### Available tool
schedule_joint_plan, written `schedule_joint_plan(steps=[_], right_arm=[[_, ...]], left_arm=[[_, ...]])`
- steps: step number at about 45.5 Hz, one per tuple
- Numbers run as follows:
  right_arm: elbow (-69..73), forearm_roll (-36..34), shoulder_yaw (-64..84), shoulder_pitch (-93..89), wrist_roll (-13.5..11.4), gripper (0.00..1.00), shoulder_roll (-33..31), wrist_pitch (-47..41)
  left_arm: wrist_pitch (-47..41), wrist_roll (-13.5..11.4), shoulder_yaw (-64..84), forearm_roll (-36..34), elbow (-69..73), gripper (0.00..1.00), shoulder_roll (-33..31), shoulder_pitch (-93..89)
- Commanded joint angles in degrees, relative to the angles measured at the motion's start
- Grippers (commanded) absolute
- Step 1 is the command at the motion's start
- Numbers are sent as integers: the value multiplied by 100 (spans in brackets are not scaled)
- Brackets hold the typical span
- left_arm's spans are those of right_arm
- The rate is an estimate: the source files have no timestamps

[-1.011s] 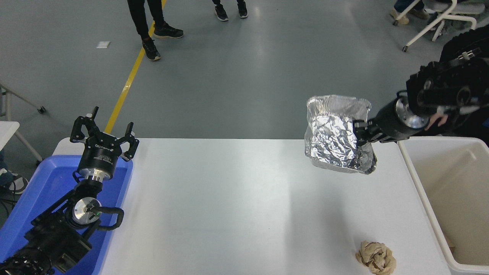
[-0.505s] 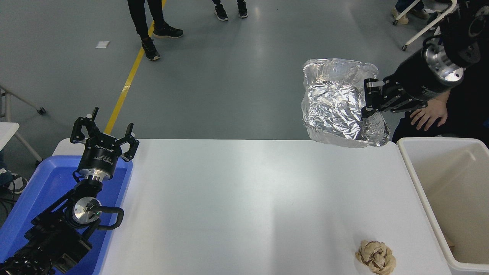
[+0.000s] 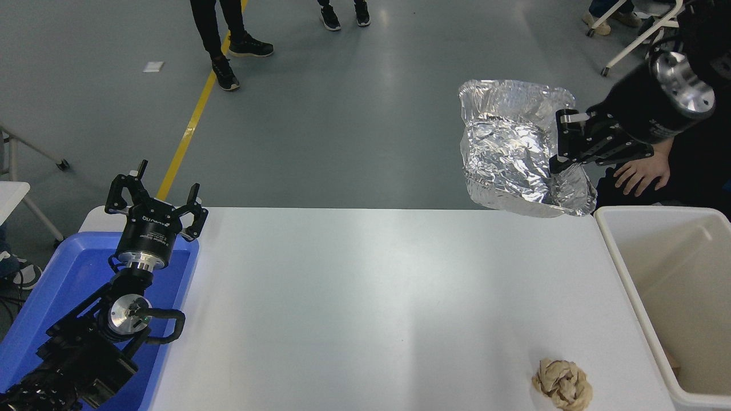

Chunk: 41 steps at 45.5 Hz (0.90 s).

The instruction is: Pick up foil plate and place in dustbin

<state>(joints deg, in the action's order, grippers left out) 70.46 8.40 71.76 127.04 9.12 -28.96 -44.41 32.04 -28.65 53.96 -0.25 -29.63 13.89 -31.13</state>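
My right pincer clamps the right rim of the shiny crinkled aluminium-foil plate, airborne at 2 o'clock, above the white surface edge. Risk: thin foil tears or slips, dropping short of the cream rectangular plastic dustbin at 4 o'clock.

1 foil plate, 1 dustbin, 1 blue tray, 1 paper ball, 2 grippers: left gripper, right gripper.
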Motion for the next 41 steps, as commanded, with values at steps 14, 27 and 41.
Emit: schedule_joint_plan(steps=[14, 27, 41], right_arm=[[-2773, -102, 75, -2929, -51, 0, -865, 1575], [-4312, -1147, 31, -4977, -112, 0, -857, 2674], [-4454, -1807, -180, -6269, -472, 0, -813, 4194]], left_arm=[[4, 0, 0, -1, 1, 98, 0, 10], [4, 0, 0, -1, 1, 98, 0, 1], [4, 0, 0, -1, 1, 98, 0, 1]])
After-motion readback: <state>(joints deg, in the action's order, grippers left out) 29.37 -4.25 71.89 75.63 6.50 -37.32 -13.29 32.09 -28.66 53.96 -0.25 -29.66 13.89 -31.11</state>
